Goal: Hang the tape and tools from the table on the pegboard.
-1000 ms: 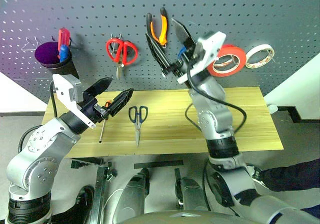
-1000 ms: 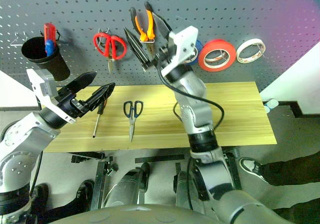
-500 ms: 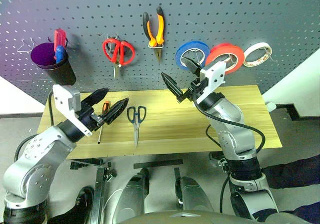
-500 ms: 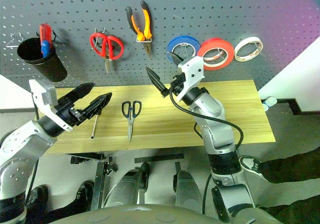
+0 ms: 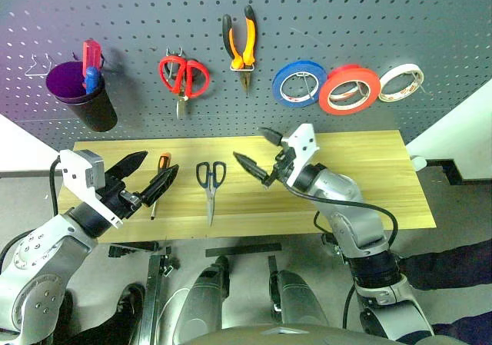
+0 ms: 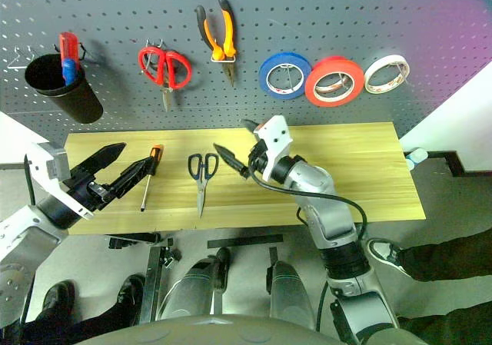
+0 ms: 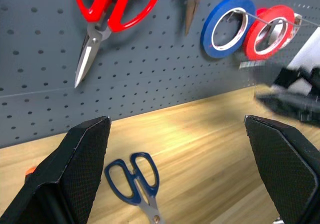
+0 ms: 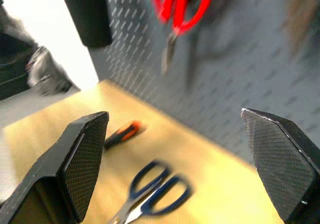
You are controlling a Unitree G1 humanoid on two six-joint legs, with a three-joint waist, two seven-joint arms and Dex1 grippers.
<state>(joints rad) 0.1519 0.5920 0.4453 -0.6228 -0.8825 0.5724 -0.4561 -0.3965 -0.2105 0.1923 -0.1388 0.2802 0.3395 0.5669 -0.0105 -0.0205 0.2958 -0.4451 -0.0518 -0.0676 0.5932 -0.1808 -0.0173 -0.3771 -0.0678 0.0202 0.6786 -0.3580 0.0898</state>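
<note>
tape and pliers hung, scissors and screwdriver left on the desk

the red tape (image 5: 349, 89) hangs on the pegboard (image 5: 430, 22) between a blue roll (image 5: 299, 83) and a smaller whitish roll (image 5: 400, 82), and the orange-and-black pliers (image 5: 240, 44) hang beside the red-handled scissors (image 5: 184, 79), so i judge those two steps done; the dark-blue-handled scissors (image 5: 210, 181) and the slim screwdriver (image 5: 157, 181) lie flat on the desk (image 5: 369, 184), near each other but apart, and neither is hung yet; the right gripper (image 5: 258, 157) hovers over the desk just beside the scissors with its jaws spread wide and holding nothing, and the left gripper (image 5: 147, 176) sits near the screwdriver, jaws likewise wide apart and empty; a black cup (image 5: 86, 97) hangs at the far left of the board
</note>
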